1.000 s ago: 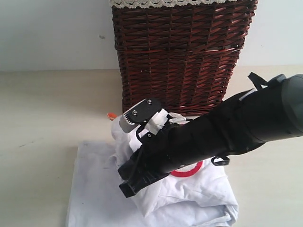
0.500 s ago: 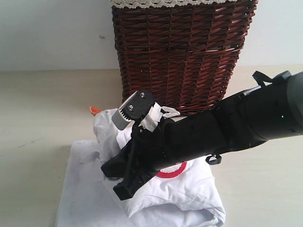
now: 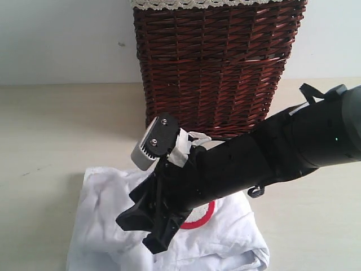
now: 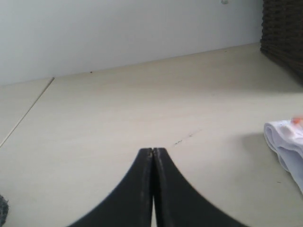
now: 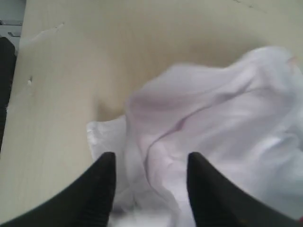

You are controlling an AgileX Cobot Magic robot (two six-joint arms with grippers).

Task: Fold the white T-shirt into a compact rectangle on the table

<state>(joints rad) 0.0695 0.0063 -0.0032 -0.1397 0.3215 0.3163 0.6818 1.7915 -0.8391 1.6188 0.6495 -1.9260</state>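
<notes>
White T-shirt [image 3: 101, 226], judged soft and limp, lies rumpled on the worktop [image 3: 51, 124] at six o'clock of the basket [image 3: 214, 62]; right gripper [image 5: 150, 158] fingers spread over it, left gripper [image 4: 153, 150] fingers pressed together; best pinched at an edge.

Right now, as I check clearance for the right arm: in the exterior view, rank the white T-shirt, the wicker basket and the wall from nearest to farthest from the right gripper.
1. white T-shirt: directly beneath the right gripper, at the front.
2. dark brown wicker basket: behind the shirt, mid-scene.
3. wall: farthest, at the back behind the basket.
</notes>
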